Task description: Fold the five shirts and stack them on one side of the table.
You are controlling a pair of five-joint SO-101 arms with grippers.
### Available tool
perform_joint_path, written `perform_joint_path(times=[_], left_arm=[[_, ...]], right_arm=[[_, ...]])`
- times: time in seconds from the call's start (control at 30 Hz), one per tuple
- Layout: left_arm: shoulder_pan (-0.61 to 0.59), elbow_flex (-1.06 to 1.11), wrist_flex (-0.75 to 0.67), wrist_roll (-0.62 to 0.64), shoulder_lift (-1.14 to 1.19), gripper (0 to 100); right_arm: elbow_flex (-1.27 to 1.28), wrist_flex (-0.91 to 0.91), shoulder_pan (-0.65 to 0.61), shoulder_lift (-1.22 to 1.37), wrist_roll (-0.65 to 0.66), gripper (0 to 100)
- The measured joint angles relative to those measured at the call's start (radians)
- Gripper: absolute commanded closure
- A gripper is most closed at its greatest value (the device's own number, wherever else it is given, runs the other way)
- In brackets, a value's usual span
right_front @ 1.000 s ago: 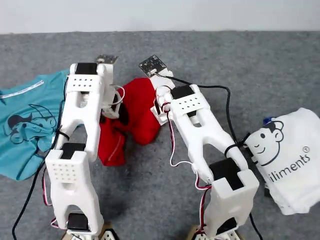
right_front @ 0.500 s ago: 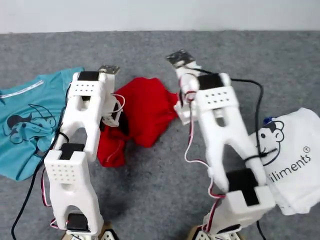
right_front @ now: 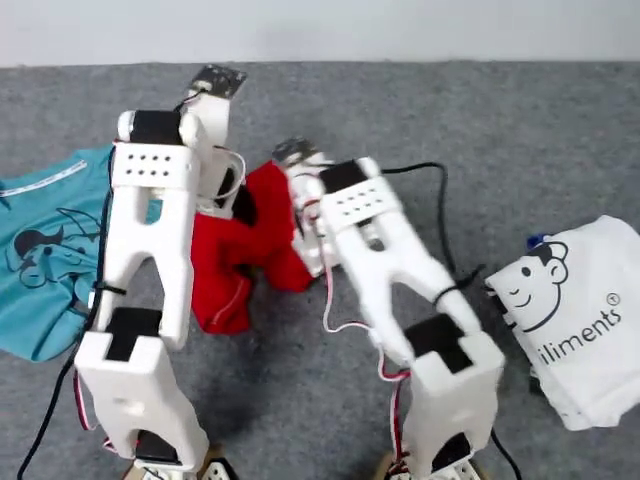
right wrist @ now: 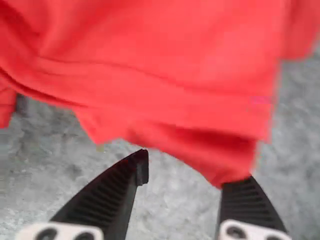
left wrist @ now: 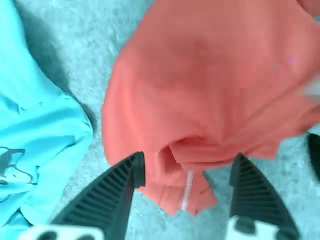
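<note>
Three shirts lie on the grey carpet [right_front: 450, 120], with two white arms over the middle one.

Far left: teal shirt [right_front: 45, 250], spread loosely and rumpled, with a dark cartoon print, running off the left edge.

Left arm [right_front: 150, 270]: base at the near edge, stretched straight toward the far side. Its elbow is high and its wrist is bent down at the left side of the red shirt [right_front: 235, 265]. It partly overlaps the teal shirt's right edge in the high view.

Left gripper [left wrist: 187, 182]: jaws wide apart, both ribbed black fingers [left wrist: 117, 187] pointing down. A bunched fold of red cloth with a white seam sits between them. Whether the tips touch the cloth, cannot tell. The teal shirt lies just beside the red one here, with a strip of carpet between.

The red shirt is in the centre, crumpled in a heap, not folded. A lobe trails toward the near side, under the left arm's forearm.

Right arm [right_front: 400, 290]: base near-right, leaning left and far, with a black cable looped off it. Its wrist comes down on the red shirt's right side.

Right gripper [right wrist: 185, 187]: jaws spread apart and gripping nothing. It is at the red shirt's hem, with carpet in the gap, and one fingertip meets the cloth edge.

Far right: white shirt [right_front: 580, 310] with a monkey print, bundled roughly, close beside the right arm. A bit of blue shows at its far-left corner.
</note>
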Motion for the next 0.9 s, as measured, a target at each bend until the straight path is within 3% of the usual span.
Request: perform_joint_path(times=[0.13,0.33,0.47,0.8,0.9], left_arm=[[-0.006,0.158,0.0,-0.003,-0.028,72],[0.0,0.35,-0.106,-0.002,-0.028,73],[-0.002,0.443,-0.276,-0.002,-0.028,74],[-0.009,0.591,-0.723,-0.006,-0.028,92],[-0.043,0.609,-0.798,-0.006,-0.028,94]], right_arm=[[-0.006,-0.126,0.014,0.081,0.0,78.7],[-0.006,-0.249,0.012,0.104,0.0,99.7],[-0.006,-0.25,0.021,0.103,0.0,99.0],[-0.006,-0.123,0.083,-0.046,0.021,99.0],[-0.006,-0.072,0.109,-0.112,0.041,99.0]])
